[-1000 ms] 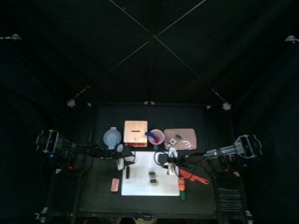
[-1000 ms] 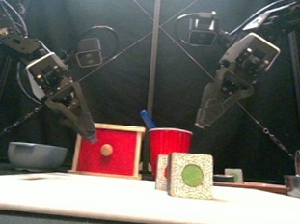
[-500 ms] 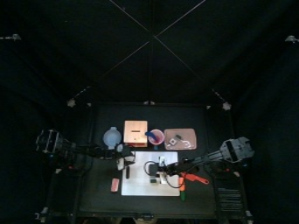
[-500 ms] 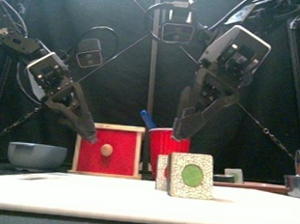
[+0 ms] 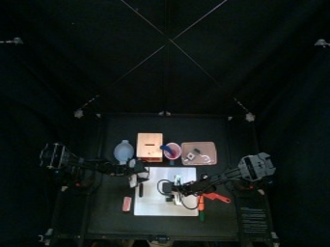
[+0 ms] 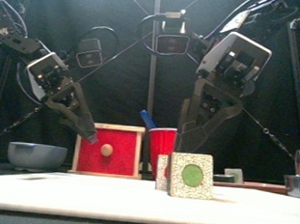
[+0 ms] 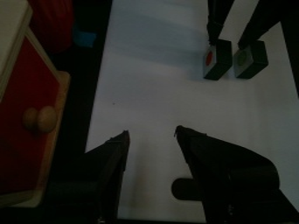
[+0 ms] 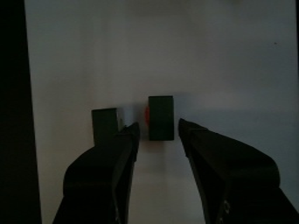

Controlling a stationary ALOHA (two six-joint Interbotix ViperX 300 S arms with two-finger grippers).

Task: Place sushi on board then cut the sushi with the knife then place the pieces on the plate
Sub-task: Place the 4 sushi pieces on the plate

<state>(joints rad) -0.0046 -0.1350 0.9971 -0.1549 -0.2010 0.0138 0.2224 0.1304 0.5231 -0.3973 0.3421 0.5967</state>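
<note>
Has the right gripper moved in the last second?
Yes. In the front view the right gripper has swung left, from clear of the red cup to overlap its right edge, above the sushi pieces.

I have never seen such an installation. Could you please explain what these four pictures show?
This is a robot with two black arms at a table; each arm ends in a two-jaw tool. One picture looks down from high above, one looks level from the table's front edge, and two come from cameras on the wrists. On the white cutting board stand two sushi pieces. Behind it are a blue-grey bowl, a wooden box with a red drawer front, a red cup holding a blue knife, and a pink tray. The left tool hangs open near the box; the right tool is open above the sushi pieces. Neither holds anything.
</note>
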